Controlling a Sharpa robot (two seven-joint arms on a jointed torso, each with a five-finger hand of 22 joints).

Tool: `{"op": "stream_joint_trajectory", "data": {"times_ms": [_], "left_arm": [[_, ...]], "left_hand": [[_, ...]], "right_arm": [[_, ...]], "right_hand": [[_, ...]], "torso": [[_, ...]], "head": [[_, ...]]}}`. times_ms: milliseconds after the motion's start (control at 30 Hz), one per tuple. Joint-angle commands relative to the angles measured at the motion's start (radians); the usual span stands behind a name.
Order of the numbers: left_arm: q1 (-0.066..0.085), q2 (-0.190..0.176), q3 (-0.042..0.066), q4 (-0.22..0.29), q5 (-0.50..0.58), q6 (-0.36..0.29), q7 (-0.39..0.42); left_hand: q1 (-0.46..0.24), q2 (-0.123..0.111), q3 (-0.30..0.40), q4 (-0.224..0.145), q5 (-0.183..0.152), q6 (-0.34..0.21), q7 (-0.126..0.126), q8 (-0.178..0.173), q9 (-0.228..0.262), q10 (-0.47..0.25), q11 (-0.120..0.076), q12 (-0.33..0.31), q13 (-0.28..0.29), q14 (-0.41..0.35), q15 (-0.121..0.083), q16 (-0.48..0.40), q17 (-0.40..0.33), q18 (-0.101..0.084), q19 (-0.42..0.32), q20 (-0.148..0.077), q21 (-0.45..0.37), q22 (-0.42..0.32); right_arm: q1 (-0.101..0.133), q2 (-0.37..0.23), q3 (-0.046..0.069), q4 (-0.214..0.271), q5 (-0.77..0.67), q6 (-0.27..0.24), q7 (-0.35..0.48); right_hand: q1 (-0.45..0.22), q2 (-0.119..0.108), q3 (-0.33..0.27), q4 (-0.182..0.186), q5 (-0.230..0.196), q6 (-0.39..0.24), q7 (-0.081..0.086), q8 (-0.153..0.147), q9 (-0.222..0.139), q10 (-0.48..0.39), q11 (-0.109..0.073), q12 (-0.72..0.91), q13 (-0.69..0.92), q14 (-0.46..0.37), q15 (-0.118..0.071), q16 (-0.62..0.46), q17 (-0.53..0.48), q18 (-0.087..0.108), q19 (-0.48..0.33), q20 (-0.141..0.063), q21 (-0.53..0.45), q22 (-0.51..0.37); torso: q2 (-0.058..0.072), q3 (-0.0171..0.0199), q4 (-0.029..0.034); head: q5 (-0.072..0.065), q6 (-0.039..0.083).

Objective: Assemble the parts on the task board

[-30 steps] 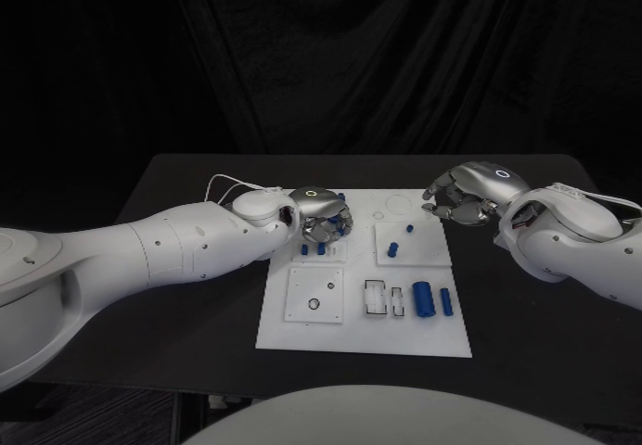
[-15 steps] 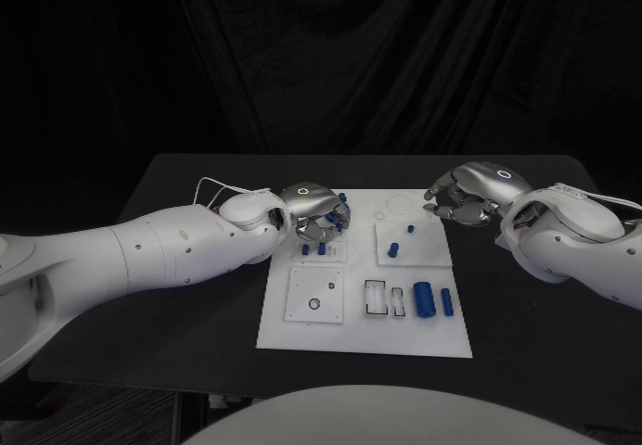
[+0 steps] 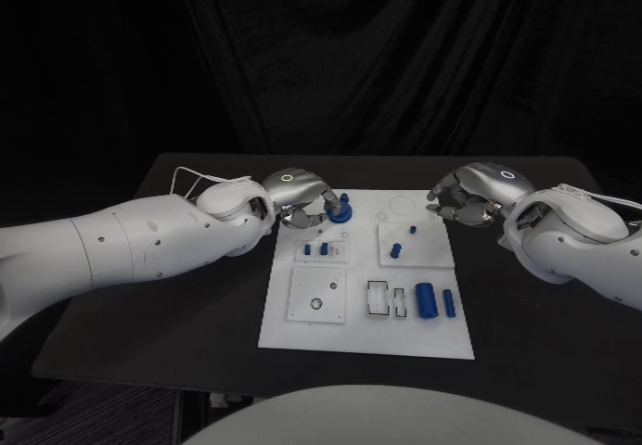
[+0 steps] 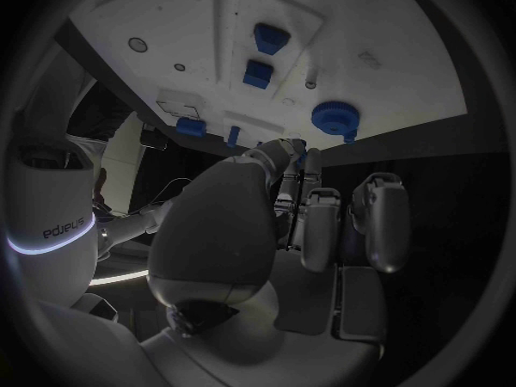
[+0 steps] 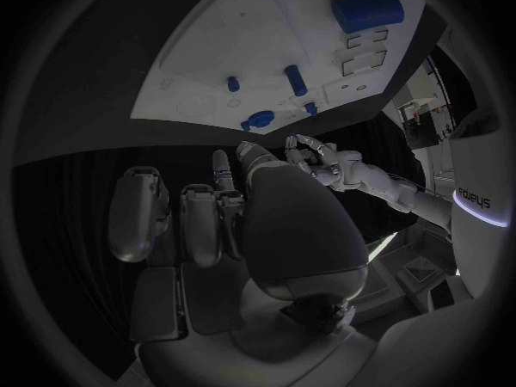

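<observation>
The white task board (image 3: 305,326) lies mid-table. A blue round part with an upright stem (image 3: 340,211) stands at its far left corner, also in the left wrist view (image 4: 335,116). My left hand (image 3: 301,197) hovers just left of it with fingers curled; a blue sliver shows between thumb and finger (image 4: 304,156), and I cannot tell if it is held. My right hand (image 3: 468,197) hangs at the board's far right edge, fingers curled in on nothing (image 5: 231,198). Two short blue pegs (image 3: 314,248) stand behind a square plate.
A large blue cylinder (image 3: 424,299) and a thinner one (image 3: 447,302) lie at the board's right, beside two white inserts (image 3: 385,298). Another blue peg (image 3: 395,248) lies on the right plate. Bare black table (image 3: 174,306) flanks the board.
My left hand has drawn up and to the left, uncovering the blue stemmed part at the far left corner. The right hand has stayed put.
</observation>
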Motion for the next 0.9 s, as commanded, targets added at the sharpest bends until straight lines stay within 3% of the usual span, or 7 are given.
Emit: {"op": "stream_joint_trajectory", "data": {"times_ms": [33, 133, 267, 500, 900], "left_arm": [[-0.004, -0.005, 0.0, 0.003, 0.001, 0.029, 0.003], [-0.009, -0.007, 0.0, 0.001, 0.001, 0.04, 0.001], [-0.015, -0.009, 0.0, -0.004, 0.001, 0.059, -0.006], [-0.029, 0.0, 0.0, -0.025, 0.001, 0.094, -0.015], [-0.048, 0.004, 0.0, -0.041, 0.001, 0.092, -0.009]], "left_hand": [[-0.013, 0.001, 0.006, 0.002, -0.005, 0.004, -0.007, -0.003, 0.0, 0.007, -0.002, -0.007, -0.004, -0.006, 0.0, -0.004, 0.035, -0.007, -0.007, -0.001, -0.006, 0.193], [-0.015, 0.0, 0.006, 0.002, -0.006, 0.005, -0.006, -0.003, 0.0, 0.007, -0.002, -0.011, -0.007, -0.007, 0.0, -0.005, 0.034, -0.007, -0.009, -0.001, -0.007, 0.192], [-0.016, 0.0, 0.007, 0.003, -0.006, 0.006, -0.005, -0.003, 0.0, 0.007, -0.001, -0.015, -0.01, -0.008, 0.001, -0.005, 0.033, -0.006, -0.01, -0.001, -0.008, 0.192], [-0.019, 0.001, 0.008, 0.004, -0.008, 0.007, -0.004, -0.004, 0.0, 0.008, 0.001, -0.024, -0.016, -0.011, 0.002, -0.007, 0.028, -0.006, -0.012, -0.001, -0.011, 0.191], [-0.019, -0.001, 0.01, 0.001, -0.008, 0.011, -0.003, -0.004, 0.0, 0.013, 0.003, -0.033, -0.024, -0.012, 0.003, -0.008, 0.027, -0.006, -0.011, -0.001, -0.01, 0.191]], "right_arm": [[-0.002, -0.002, 0.001, 0.0, -0.002, 0.009, -0.01], [-0.002, -0.003, 0.001, 0.001, -0.002, 0.01, -0.01], [-0.002, -0.004, 0.001, 0.001, -0.002, 0.011, -0.011], [-0.002, -0.003, 0.001, -0.002, -0.002, 0.011, -0.011], [-0.002, -0.003, 0.001, -0.004, -0.002, 0.014, -0.012]], "right_hand": [[0.001, -0.002, 0.006, -0.001, 0.004, 0.005, 0.001, -0.005, -0.001, 0.029, 0.003, -0.005, 0.182, 0.074, 0.005, -0.005, 0.133, 0.02, 0.001, 0.006, -0.007, 0.174], [0.001, -0.002, 0.006, -0.001, 0.004, 0.005, 0.001, -0.005, -0.001, 0.029, 0.003, -0.005, 0.182, 0.074, 0.005, -0.005, 0.133, 0.02, 0.001, 0.006, -0.007, 0.174], [0.001, -0.002, 0.007, -0.001, 0.004, 0.005, 0.001, -0.006, -0.001, 0.026, 0.003, -0.008, 0.179, 0.074, 0.005, -0.006, 0.132, 0.02, 0.0, 0.006, -0.008, 0.173], [0.001, -0.002, 0.007, -0.001, 0.004, 0.004, 0.001, -0.006, -0.002, 0.025, 0.003, -0.009, 0.179, 0.073, 0.005, -0.006, 0.132, 0.02, 0.0, 0.006, -0.008, 0.173], [0.001, -0.002, 0.007, -0.001, 0.004, 0.004, 0.001, -0.006, -0.002, 0.025, 0.003, -0.009, 0.179, 0.073, 0.005, -0.006, 0.132, 0.02, 0.0, 0.006, -0.008, 0.173]], "torso": [[0.0, 0.0005, 0.0001], [-0.002, 0.0005, 0.0025], [0.0, -0.0021, 0.007], [-0.001, -0.0027, 0.0047], [0.002, -0.001, 0.0027]], "head": [[-0.001, 0.0], [-0.003, 0.0], [-0.009, 0.0], [-0.014, 0.0], [-0.006, 0.0]]}}
